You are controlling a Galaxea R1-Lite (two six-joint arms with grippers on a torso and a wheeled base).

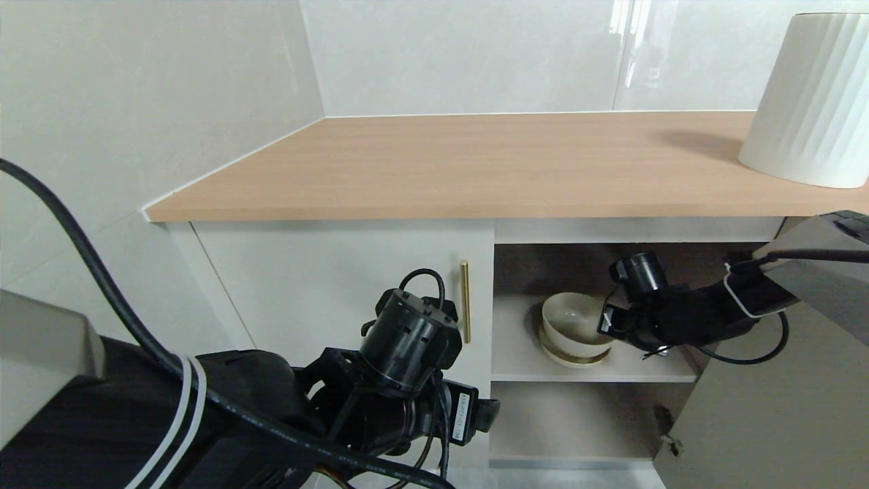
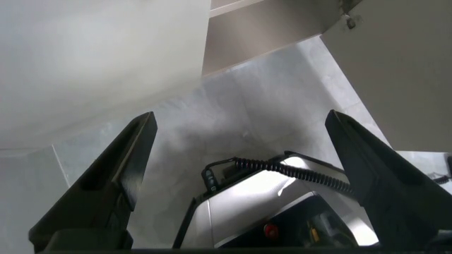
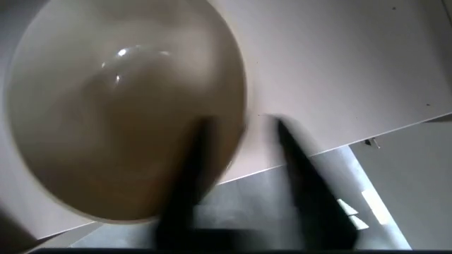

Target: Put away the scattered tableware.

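Note:
A beige bowl [image 1: 574, 326] rests on a small plate [image 1: 570, 358] on the middle shelf [image 1: 516, 353] of the open cabinet, leaning a little toward me. My right gripper [image 1: 607, 326] is inside the cabinet at the bowl's right rim. In the right wrist view the bowl [image 3: 120, 106] is close up and the gripper [image 3: 241, 125] is open, one finger inside the rim and one outside, with bare shelf visible between the rim and the outer finger. My left gripper [image 2: 241, 120] hangs open and holds nothing, low before the closed left door, pointing at the floor.
A white ribbed container [image 1: 811, 102] stands at the right end of the wooden counter [image 1: 475, 163]. The closed left door has a brass handle [image 1: 465, 302]. The right door [image 1: 767, 407] is swung open beside my right arm. A lower shelf [image 1: 577, 421] lies beneath.

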